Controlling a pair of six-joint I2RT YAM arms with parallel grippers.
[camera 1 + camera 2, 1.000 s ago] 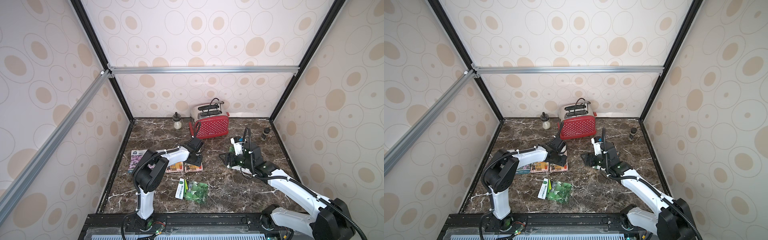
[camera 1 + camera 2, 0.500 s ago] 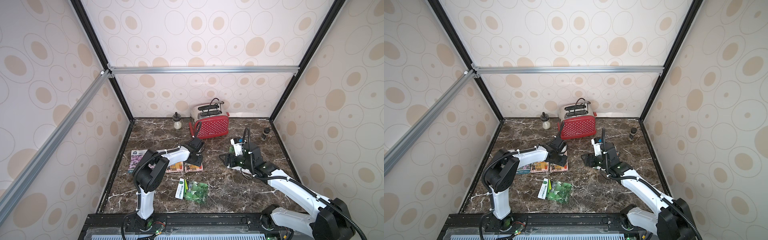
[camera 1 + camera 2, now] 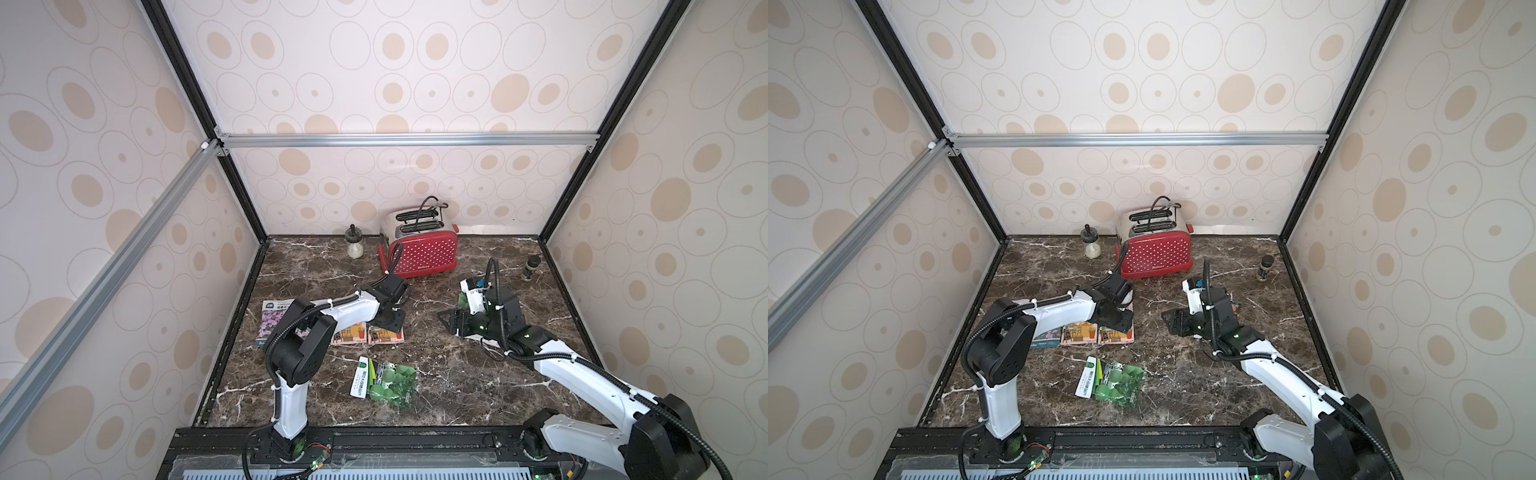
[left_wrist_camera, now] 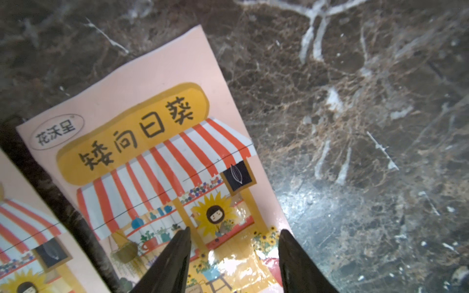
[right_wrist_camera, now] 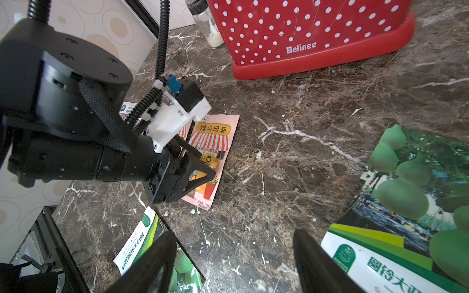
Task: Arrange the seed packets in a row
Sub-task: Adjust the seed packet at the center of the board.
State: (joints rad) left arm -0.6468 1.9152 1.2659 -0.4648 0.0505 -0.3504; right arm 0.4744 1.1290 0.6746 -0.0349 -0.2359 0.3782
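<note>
Right wrist: jar [image 5: 206, 24] of white grains [image 5: 215, 40].

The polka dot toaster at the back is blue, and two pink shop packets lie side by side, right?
Not blue: the toaster is red with white dots, as the right wrist view shows. The two pink shop packets do lie side by side.

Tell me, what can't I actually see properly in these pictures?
- Purple-flower packet: in a top view, half hidden by the left arm.
- Gourd packet beside the right gripper: cut off by the right wrist view's edge.
- Second shop packet: cut off by the left wrist view's edge.
- Packet print: too small in both top views.
</note>
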